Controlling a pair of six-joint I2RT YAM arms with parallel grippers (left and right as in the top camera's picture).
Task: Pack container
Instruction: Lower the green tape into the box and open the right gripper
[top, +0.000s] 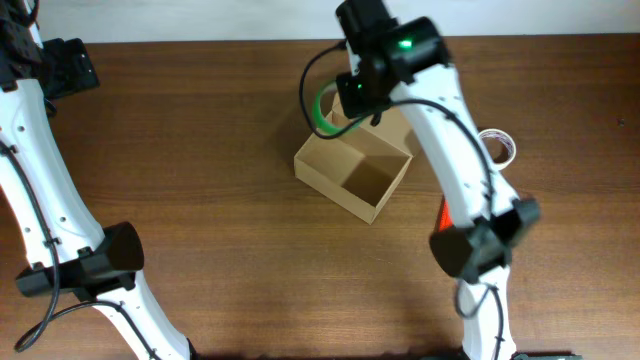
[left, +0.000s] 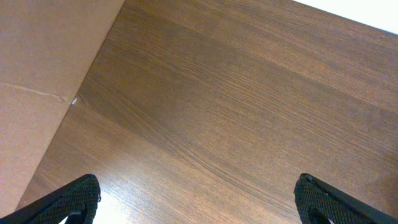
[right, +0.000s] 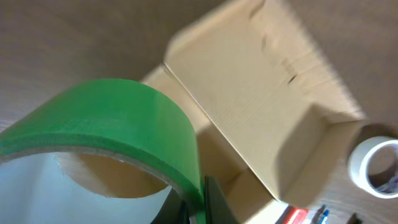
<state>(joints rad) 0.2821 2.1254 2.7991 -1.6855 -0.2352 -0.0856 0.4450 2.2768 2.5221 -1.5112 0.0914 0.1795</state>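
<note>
The container (top: 355, 172) is an open tan cardboard box in the middle of the table, its flap lid raised at the far side; it fills the right wrist view (right: 261, 106). My right gripper (top: 340, 100) is shut on a green tape roll (top: 320, 108) and holds it over the box's far left edge. In the right wrist view the roll (right: 118, 118) is pinched through its wall by the fingers (right: 199, 202). My left gripper (left: 196, 199) is open and empty over bare wood at the table's far left corner (top: 65, 65).
A white tape roll (top: 497, 145) lies right of the box, also in the right wrist view (right: 373, 165). A red item (top: 443, 213) lies by the right arm. A tan cardboard sheet (left: 37, 81) borders the table in the left wrist view.
</note>
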